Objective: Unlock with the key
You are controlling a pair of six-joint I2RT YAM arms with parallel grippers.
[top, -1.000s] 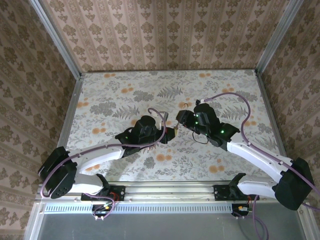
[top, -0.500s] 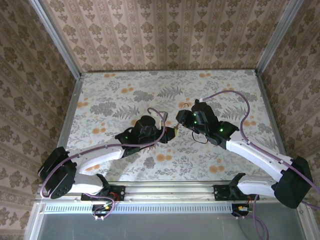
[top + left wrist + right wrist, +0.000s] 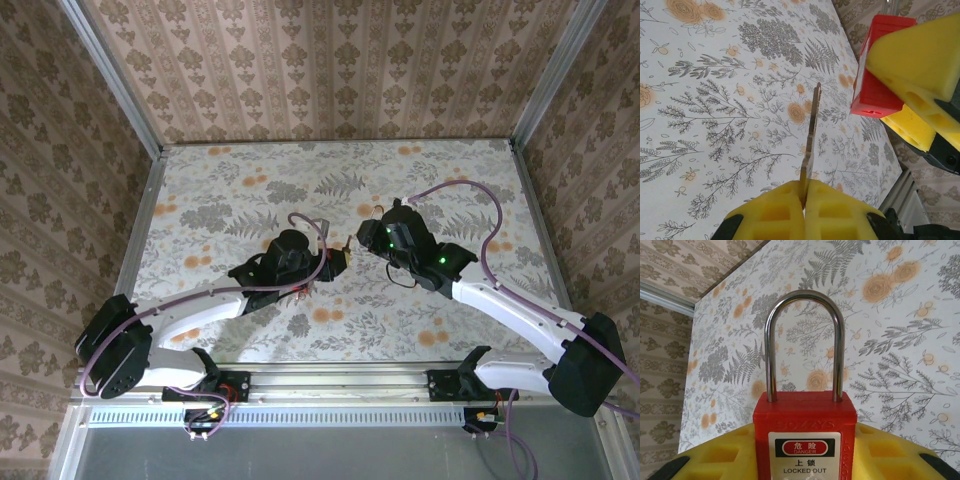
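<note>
Key (image 3: 812, 125) clamped in left gripper (image 3: 804, 194), blade projecting forward, near padlock (image 3: 805, 416); right gripper (image 3: 802, 456) grasping padlock body, shackle closed.

glossy red plastic padlock (image 3: 805, 435), polished steel shackle (image 3: 804, 335)

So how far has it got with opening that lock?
Done: both pieces are picked up. The left gripper pinches the key, and the right gripper clamps the red padlock. In hand: the key tip is near the lock but apart from it. Left: inserting and turning, since the shackle is shut.
</note>
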